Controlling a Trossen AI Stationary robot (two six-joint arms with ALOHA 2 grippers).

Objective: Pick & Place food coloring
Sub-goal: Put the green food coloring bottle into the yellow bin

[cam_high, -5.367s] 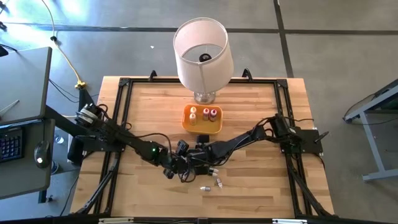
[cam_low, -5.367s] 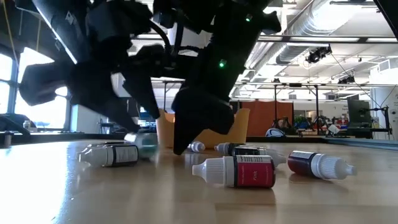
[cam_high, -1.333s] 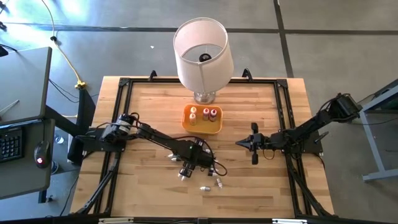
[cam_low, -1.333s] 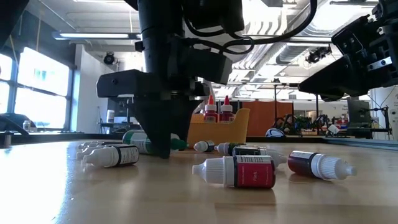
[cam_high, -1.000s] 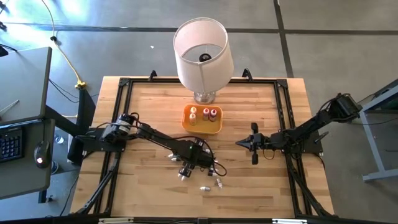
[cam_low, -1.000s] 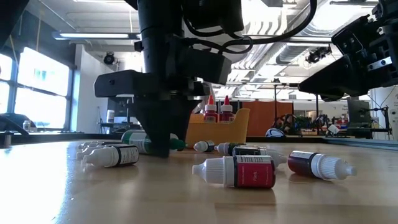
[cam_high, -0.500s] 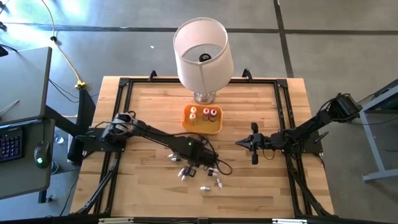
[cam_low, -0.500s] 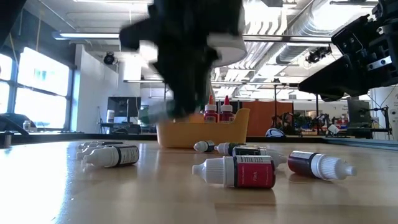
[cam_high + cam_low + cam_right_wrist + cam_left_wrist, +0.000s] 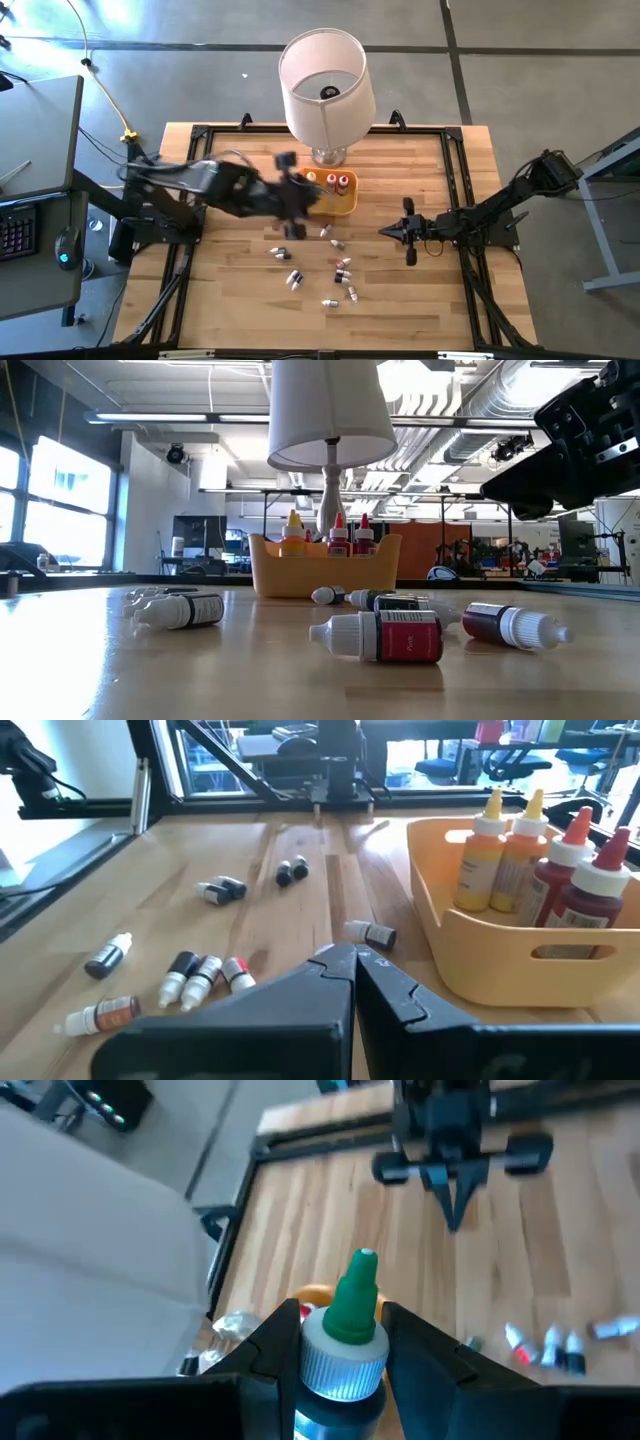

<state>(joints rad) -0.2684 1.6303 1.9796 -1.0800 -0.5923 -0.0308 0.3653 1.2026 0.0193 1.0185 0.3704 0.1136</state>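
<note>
— Where is the left gripper (image 9: 340, 1342) right now?

— It is hanging above the table (image 9: 420, 300), just beside the orange tray (image 9: 342, 206), and it is clenching a green-capped bottle (image 9: 345, 1342) upright between its two fingers, the pointed cap sticking up.

— And the other arm?

— The right gripper (image 9: 384, 230) is waiting low over the table's right half, well apart from the tray, its fingers pressed together with nothing between them.

— What is sitting in the tray?

— Four bottles are standing upright inside it: two yellow bottles (image 9: 501, 852) side by side, and two red bottles (image 9: 581, 872) next to them. The tray is resting in front of the base of a big white lampshade (image 9: 322, 75).

— Where is the rest of the food coloring?

— The loose bottles (image 9: 342, 271) are lying on their sides, scattered over the wood on the near side of the tray. From table height, a red-labelled bottle (image 9: 385, 635) with a white cap is lying closest, a dark red bottle (image 9: 512, 624) is lying to its right, and a dark bottle (image 9: 184, 608) is lying off to the left. None of them is touching either gripper.
</note>
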